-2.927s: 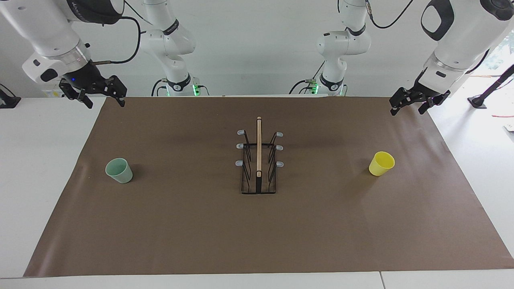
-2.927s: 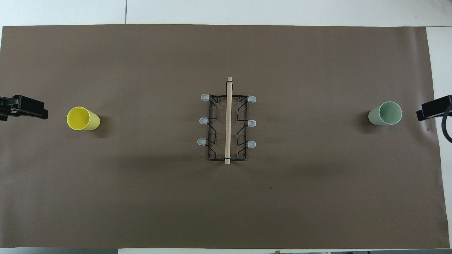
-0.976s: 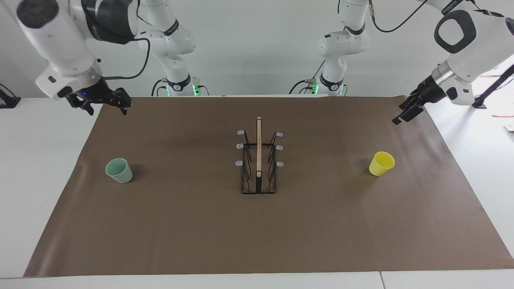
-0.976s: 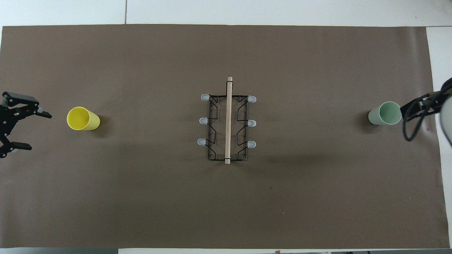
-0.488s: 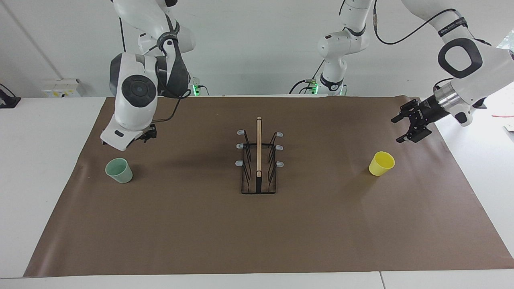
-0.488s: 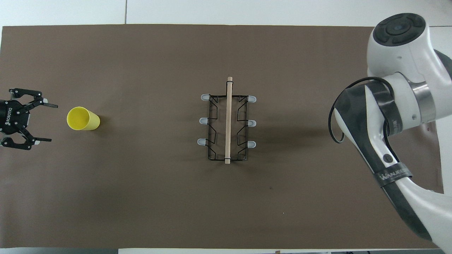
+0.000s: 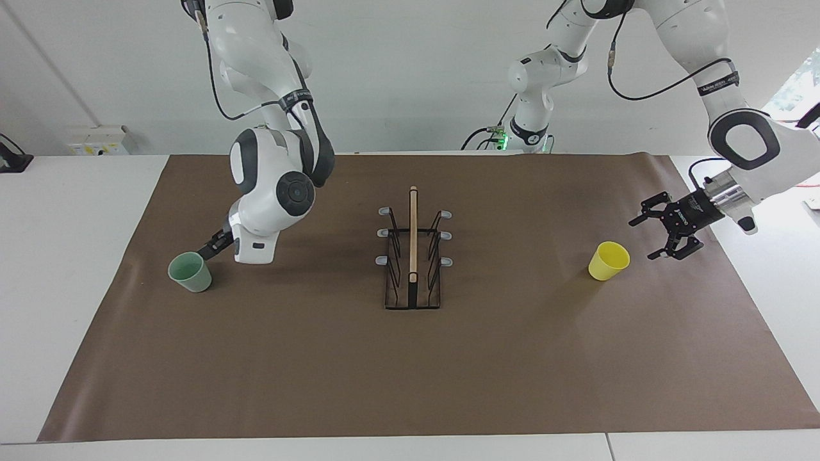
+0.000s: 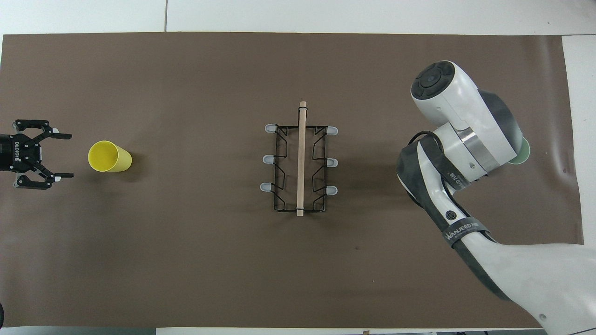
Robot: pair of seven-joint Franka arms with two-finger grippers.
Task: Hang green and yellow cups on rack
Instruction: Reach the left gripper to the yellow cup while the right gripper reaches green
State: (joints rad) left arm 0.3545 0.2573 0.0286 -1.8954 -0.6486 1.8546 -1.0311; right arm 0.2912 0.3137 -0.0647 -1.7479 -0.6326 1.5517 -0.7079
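The pale green cup [image 7: 190,272] stands upright on the mat toward the right arm's end. My right gripper [image 7: 210,248] is higher than its rim, on the side nearer the robots, mostly hidden by its own wrist; it holds nothing. In the overhead view that arm covers all but a sliver of the green cup [image 8: 525,151]. The yellow cup [image 7: 608,260] [image 8: 109,157] stands upright toward the left arm's end. My left gripper [image 7: 640,241] [image 8: 71,156] is open beside it, apart from it, jaws pointing at the cup. The rack [image 7: 413,230] [image 8: 301,158] stands mid-mat with bare prongs.
A brown mat [image 7: 512,358] covers most of the white table [image 7: 64,256]. The right arm's elbow and wrist [image 8: 461,125] hang over the mat between the rack and the green cup.
The right arm has swung down and brought its gripper close to the green cup. The left gripper has come lower and closer to the yellow cup. Cups and rack have not moved.
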